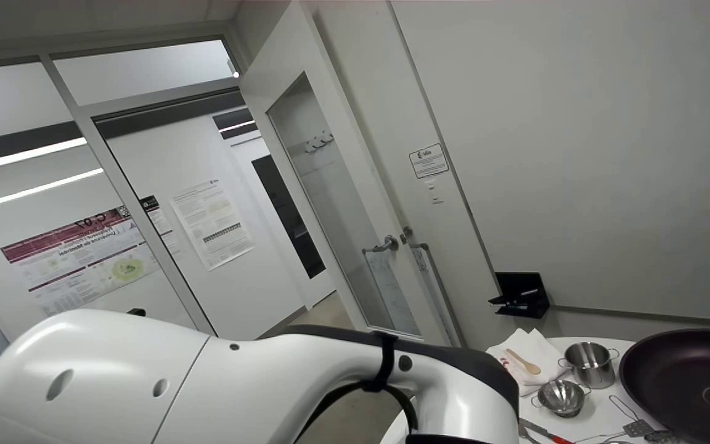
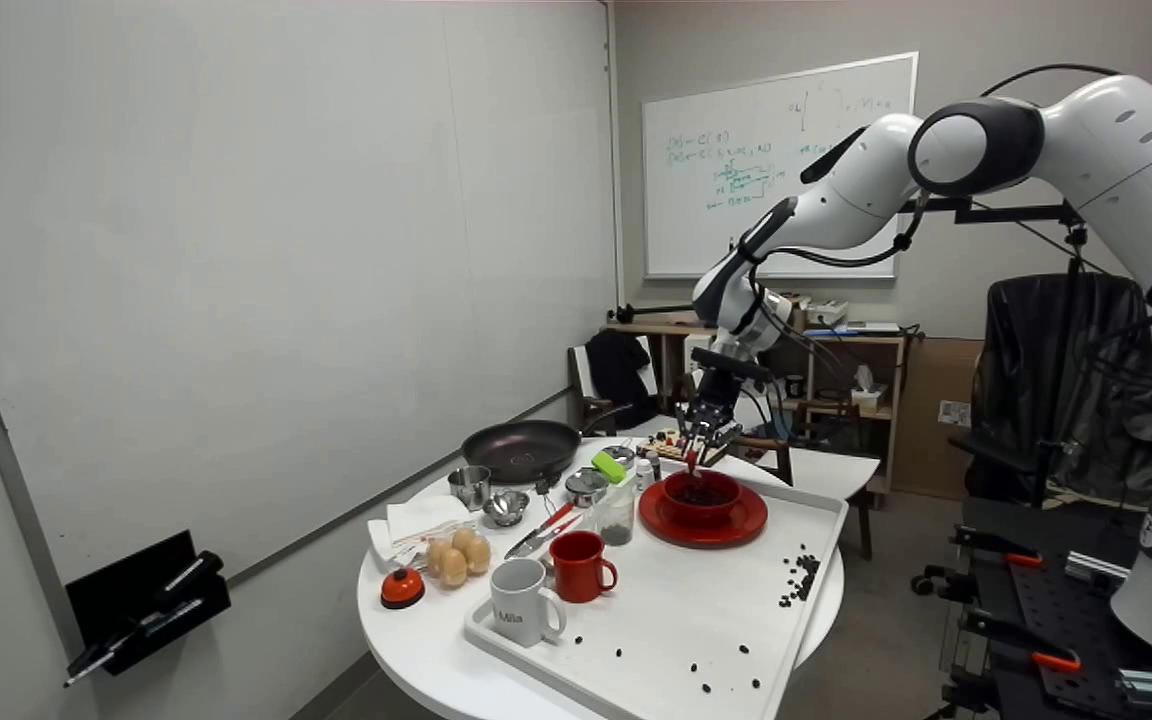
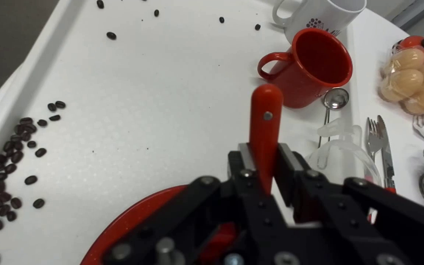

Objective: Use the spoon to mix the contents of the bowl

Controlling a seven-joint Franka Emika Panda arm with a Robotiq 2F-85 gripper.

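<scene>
My gripper (image 2: 708,437) is over the red bowl (image 2: 702,512) and points down in an exterior view. It is shut on the red handle of the spoon (image 2: 692,459); in the wrist view the handle (image 3: 266,121) stands up between the fingertips (image 3: 267,158). The spoon's lower end points down into the bowl, and its head is hidden. The bowl holds dark beans (image 2: 700,495) and sits on a red plate (image 2: 701,540). In the wrist view the plate (image 3: 134,217) shows at the bottom, and the gripper hides most of the bowl.
A white tray (image 2: 676,620) bears the plate, a red mug (image 2: 576,568), a white mug (image 2: 519,600), a clear cup (image 2: 617,522) and loose beans (image 2: 804,578). A black pan (image 2: 521,450), metal pots (image 2: 470,487), cutlery (image 2: 540,533) and eggs (image 2: 456,557) stand alongside.
</scene>
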